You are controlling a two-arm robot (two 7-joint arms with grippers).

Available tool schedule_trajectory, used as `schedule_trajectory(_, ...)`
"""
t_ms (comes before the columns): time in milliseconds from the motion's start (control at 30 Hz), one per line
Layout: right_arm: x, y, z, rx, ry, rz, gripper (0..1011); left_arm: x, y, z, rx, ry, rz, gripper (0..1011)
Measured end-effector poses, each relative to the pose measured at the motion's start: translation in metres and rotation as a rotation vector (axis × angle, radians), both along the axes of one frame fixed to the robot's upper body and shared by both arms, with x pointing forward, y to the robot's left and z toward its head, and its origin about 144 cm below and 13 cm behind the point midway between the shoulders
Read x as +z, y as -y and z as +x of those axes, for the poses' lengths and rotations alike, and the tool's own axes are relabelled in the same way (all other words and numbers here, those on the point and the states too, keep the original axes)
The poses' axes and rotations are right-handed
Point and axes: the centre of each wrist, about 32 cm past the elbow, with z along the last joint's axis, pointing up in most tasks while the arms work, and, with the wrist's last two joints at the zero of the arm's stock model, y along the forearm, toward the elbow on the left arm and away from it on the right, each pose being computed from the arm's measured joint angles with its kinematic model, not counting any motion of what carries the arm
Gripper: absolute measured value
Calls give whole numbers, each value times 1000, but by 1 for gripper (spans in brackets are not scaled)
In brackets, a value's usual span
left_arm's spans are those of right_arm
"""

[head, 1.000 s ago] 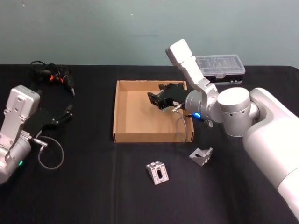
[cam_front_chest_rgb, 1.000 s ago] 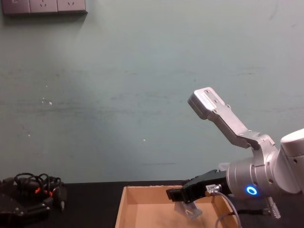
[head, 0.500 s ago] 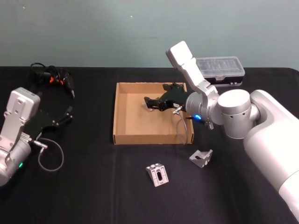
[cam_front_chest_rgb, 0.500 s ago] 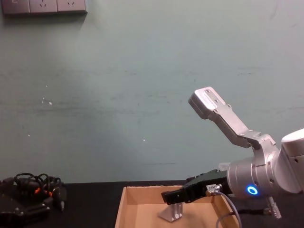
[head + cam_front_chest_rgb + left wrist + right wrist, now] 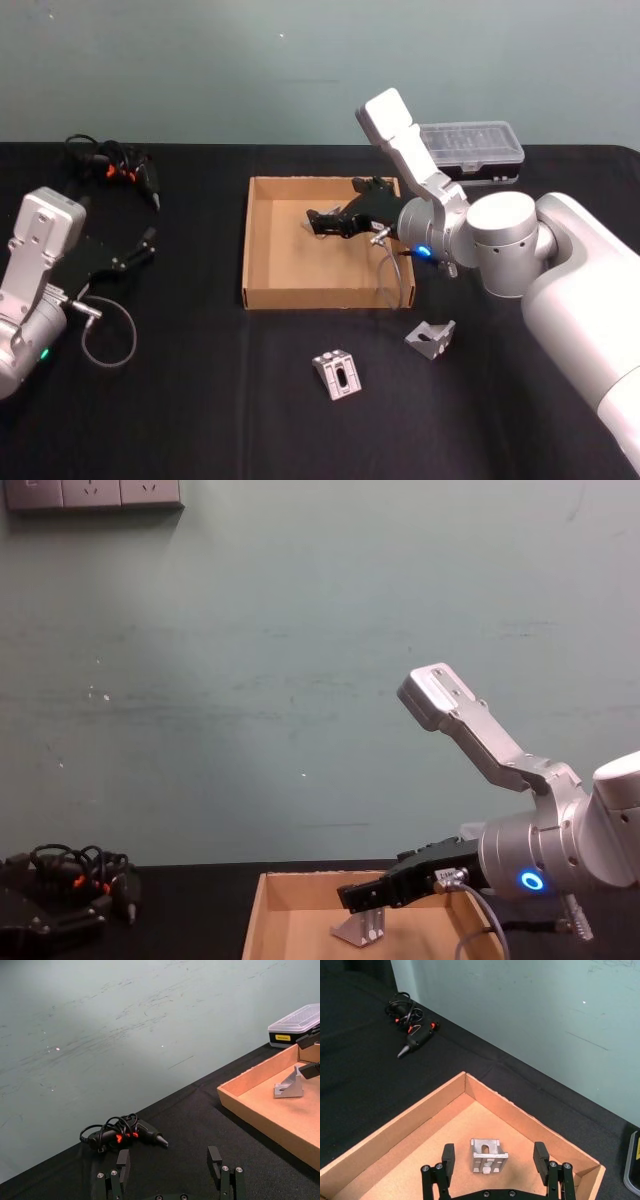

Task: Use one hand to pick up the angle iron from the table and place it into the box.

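right arm: rounded silver-grey shells are joined at a thick drum-shaped joint.
wrist light: a blue ring is lit on the right arm's joint.
right cable: a thin grey loop is seen.
right gripper: black blocky fingers are fixed with small silver screws.
left arm: a boxy silver-grey shell is marked by a small green light.
left cable: a thin grey loop is seen.
left gripper: black fingers are fixed with silver screws.

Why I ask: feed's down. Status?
Right claw open over box. Angle iron on box floor, ungripped. Left claw open, parked. Two brackets on table.
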Motion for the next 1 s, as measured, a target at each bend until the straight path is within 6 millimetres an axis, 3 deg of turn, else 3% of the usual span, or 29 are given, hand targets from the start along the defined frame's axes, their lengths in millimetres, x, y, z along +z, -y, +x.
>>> schedule_trajectory(333,9,5,-12,7,14,-12,1003,0,0,0,0,0,0,1011)
schedule_trajectory(567,28,16,-38,28,32,-9,1003,0,0,0,0,0,0,1011)
schedule_trajectory(767,41,34,-87,48,30,-4,1003,0,0,0,0,0,0,1011)
schedule_trajectory(1000,41,60,-134,12,-4,14,1003,0,0,0,0,0,0,1011)
